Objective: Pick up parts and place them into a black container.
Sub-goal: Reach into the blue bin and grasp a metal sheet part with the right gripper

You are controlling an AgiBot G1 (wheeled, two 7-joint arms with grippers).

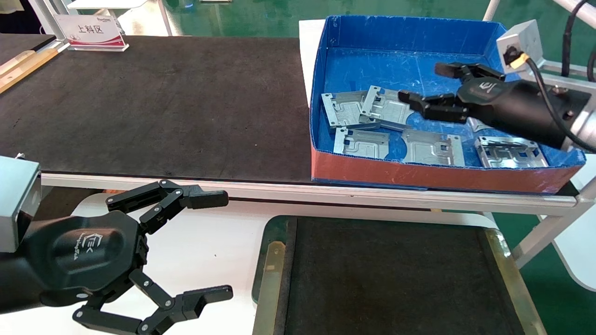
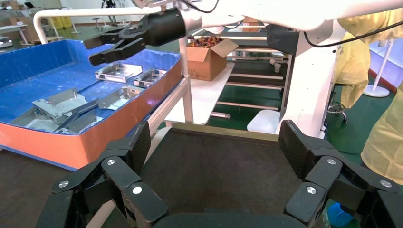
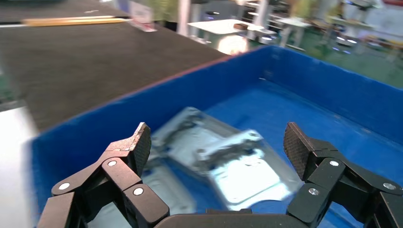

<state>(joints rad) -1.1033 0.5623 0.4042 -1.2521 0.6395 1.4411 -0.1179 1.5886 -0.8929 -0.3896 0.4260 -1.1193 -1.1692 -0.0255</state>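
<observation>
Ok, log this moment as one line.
phase: reach | right gripper: open, over parts in blue box | left gripper: open, parked | black container: no parts

My left gripper (image 1: 219,246), lower left of the head view, is matte black with silver screws on linked fingers and a white logo. My right gripper (image 1: 426,83), upper right, matches, trailing black cable past a grey camera block (image 1: 519,44).
</observation>
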